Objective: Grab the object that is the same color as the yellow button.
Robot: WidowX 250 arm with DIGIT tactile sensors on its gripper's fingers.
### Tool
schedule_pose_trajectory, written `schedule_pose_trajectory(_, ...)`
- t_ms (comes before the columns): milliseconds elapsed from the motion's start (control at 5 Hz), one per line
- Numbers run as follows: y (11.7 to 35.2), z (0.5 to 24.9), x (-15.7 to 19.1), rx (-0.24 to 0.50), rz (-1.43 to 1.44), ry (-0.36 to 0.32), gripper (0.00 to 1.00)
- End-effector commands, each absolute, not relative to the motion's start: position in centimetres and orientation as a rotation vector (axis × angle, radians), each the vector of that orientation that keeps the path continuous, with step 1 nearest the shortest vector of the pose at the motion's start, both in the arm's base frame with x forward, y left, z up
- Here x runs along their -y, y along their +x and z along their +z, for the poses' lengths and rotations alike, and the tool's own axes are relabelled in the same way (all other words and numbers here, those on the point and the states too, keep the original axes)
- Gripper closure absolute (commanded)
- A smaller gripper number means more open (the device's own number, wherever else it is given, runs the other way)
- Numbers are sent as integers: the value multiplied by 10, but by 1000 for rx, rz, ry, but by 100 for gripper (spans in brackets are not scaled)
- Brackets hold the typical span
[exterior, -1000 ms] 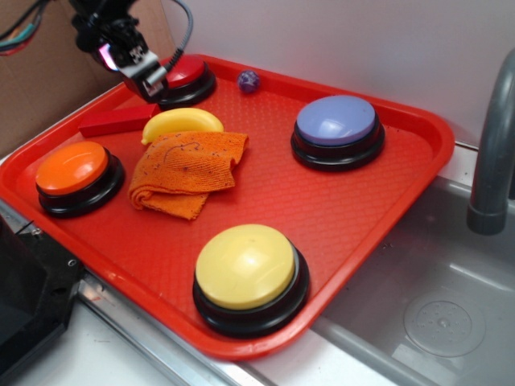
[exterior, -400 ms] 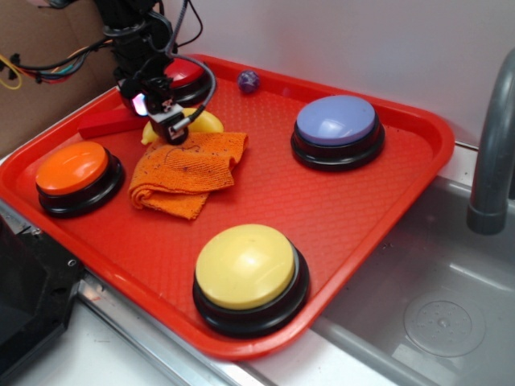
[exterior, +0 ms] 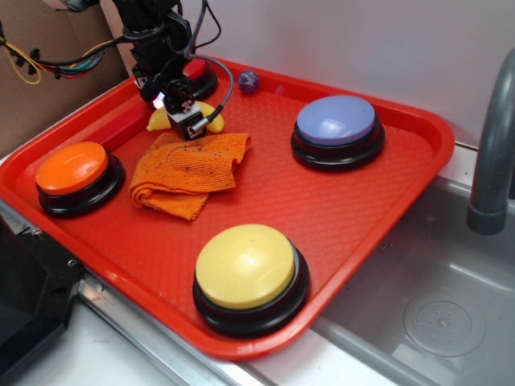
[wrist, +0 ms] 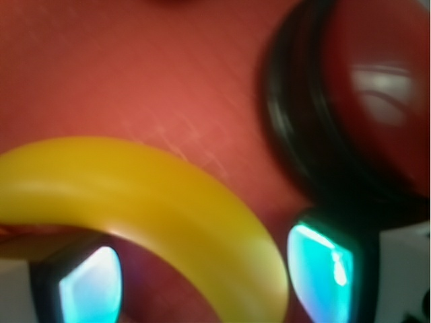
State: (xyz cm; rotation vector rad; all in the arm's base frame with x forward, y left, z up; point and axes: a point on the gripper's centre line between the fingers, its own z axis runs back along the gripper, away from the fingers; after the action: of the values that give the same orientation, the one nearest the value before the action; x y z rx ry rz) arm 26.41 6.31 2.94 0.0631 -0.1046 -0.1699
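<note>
The object, a small curved yellow banana, lies on the red tray at the back left, just behind the orange cloth. My gripper is down over it and hides its middle. In the wrist view the banana arcs between the two lit fingers, with its right end up against the right one, and my gripper is open around it. The yellow button sits at the tray's front edge, well away from the arm.
A red button stands right behind the gripper, close to the right finger in the wrist view. An orange button is at the left, a purple button at the back right, and a small purple ball by the back rim. Sink and faucet lie to the right.
My gripper has come down and to the right from beside the red button to the banana, and now straddles it. The banana and cloth look slightly shifted.
</note>
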Motion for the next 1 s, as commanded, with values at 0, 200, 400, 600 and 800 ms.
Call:
schedule_pose_trajectory(0, 272, 28, -53, 127, -227, 61, 0)
schedule_pose_trajectory(200, 274, 18, -54, 106, -226, 44, 83)
schedule_pose_trajectory(400, 272, 15, -57, 107, -204, 22, 100)
schedule_pose_trajectory(600, 270, 21, -55, 115, -195, 14, 100)
schedule_pose_trajectory(800, 264, 46, -48, 103, -142, 3, 100)
